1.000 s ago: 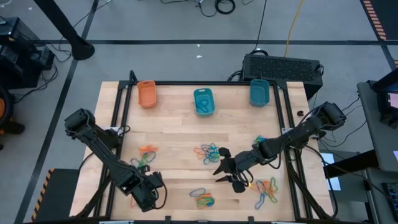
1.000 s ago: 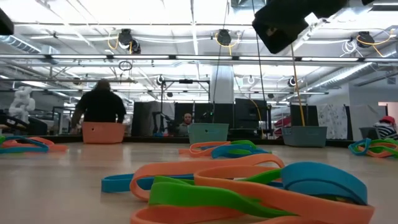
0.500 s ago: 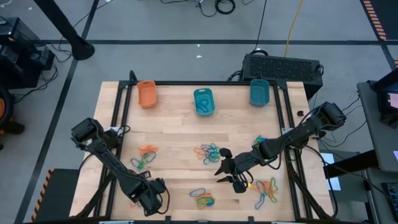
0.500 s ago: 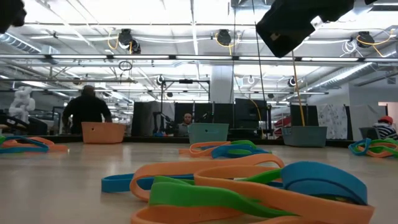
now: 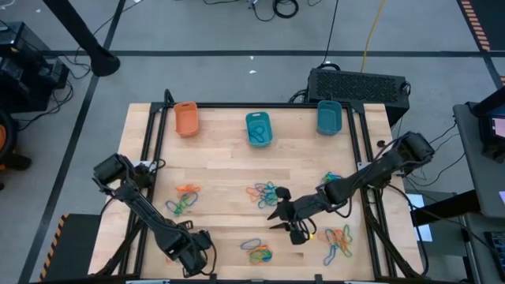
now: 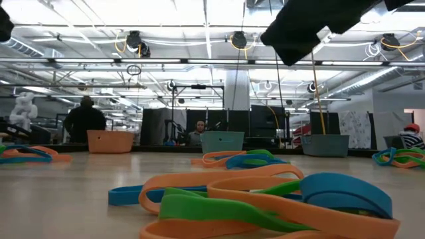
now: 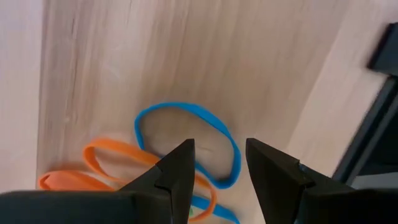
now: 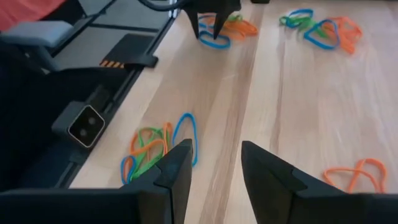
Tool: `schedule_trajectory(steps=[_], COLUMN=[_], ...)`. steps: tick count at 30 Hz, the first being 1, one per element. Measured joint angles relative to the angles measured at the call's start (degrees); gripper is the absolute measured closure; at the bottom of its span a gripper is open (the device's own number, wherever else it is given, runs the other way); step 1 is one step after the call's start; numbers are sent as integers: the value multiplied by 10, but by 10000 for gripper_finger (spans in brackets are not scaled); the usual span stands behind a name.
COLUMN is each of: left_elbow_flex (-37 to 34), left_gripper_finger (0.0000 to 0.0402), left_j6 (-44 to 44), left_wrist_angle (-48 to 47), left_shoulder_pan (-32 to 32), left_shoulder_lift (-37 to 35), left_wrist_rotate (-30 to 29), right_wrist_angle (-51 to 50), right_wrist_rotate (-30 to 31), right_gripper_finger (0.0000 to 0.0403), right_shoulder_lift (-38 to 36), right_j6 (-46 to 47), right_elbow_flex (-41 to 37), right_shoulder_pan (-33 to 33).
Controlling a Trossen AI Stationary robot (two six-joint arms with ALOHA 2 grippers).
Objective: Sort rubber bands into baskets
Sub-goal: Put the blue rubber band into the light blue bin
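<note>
Moved: left tool (image 5: 192,256) came down toward the worktop; right tool (image 5: 286,223) crept left.
Tools: both spread, empty.
Meaning: approach phase; rubber bands (image 5: 267,192) unsorted.

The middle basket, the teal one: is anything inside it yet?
Yes: the middle teal basket holds what looks like a blue rubber band, seen from above. From table height its wall hides the inside.

Two dark jointed arms — matte black jaws.
</note>
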Motion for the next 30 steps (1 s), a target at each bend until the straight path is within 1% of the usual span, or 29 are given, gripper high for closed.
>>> schedule_trajectory(steps=[6,10,12,14,19,20,22,27,30], left_elbow_flex=[1,3,3,2,2,1,0,5,13], left_gripper_finger=[251,256,270,296,385,392,392,398,399], left_j6=[3,5,6,8,34,36,37,49,65], left_wrist_angle=[29,24,20,18,18,18,18,20,45], left_shoulder_pan=[0,4,5,8,14,15,17,23,26], left_shoulder_lift=[20,26,26,26,27,25,21,-2,-21], left_wrist_rotate=[8,22,21,24,30,30,25,-14,-31], right_wrist_angle=[-3,-4,-5,-6,-7,-7,-8,-17,-20], right_wrist_rotate=[0,0,0,0,0,0,0,0,0], right_gripper_finger=[273,273,273,273,273,273,273,273,273], right_shoulder_lift=[3,3,3,3,3,3,3,3,3], right_j6=[0,0,1,1,1,2,1,1,1], right_elbow_flex=[0,0,0,0,0,0,0,0,0], right_shoulder_pan=[0,0,0,0,0,0,0,-1,-1])
